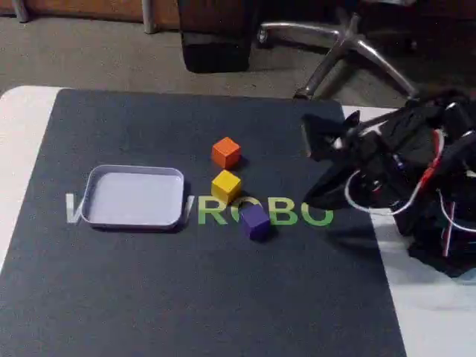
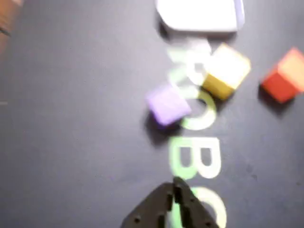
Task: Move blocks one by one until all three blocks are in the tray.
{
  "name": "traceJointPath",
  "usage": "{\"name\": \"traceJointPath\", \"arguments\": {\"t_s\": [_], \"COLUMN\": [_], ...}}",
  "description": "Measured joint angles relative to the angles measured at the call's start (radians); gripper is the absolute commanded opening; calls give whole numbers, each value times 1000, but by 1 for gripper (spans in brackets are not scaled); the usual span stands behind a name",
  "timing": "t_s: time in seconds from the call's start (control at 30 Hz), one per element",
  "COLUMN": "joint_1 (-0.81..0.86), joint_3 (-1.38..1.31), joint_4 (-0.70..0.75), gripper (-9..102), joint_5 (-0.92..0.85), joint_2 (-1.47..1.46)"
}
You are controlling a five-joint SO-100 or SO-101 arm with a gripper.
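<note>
My fingers point(image 2: 175, 186) sit pressed together and empty at the bottom edge of the wrist view, so I judge I must spread them before dropping over the purple block point(image 2: 167, 105), just above centre. The yellow block point(image 2: 226, 71) and orange block point(image 2: 285, 76) wait upper right, tray point(image 2: 199, 21) at top

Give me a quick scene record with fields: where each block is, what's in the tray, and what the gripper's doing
tray: empty, at the left of the mat in the fixed view
orange block: on the mat, right of the tray
yellow block: on the mat, closest to the tray
purple block: on the mat, nearest the arm
gripper: shut, holding nothing, pointing toward the purple block
blocks in tray: none
</note>
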Motion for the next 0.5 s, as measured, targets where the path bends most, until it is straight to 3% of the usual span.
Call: {"name": "traceJointPath", "arguments": {"t_s": [0.2,0.5], "joint_1": [-41,-100], "joint_3": [-195,-443], "joint_4": [190,224], "gripper": [-6,-6], "joint_5": [9,100], "joint_2": [-8,-318]}}
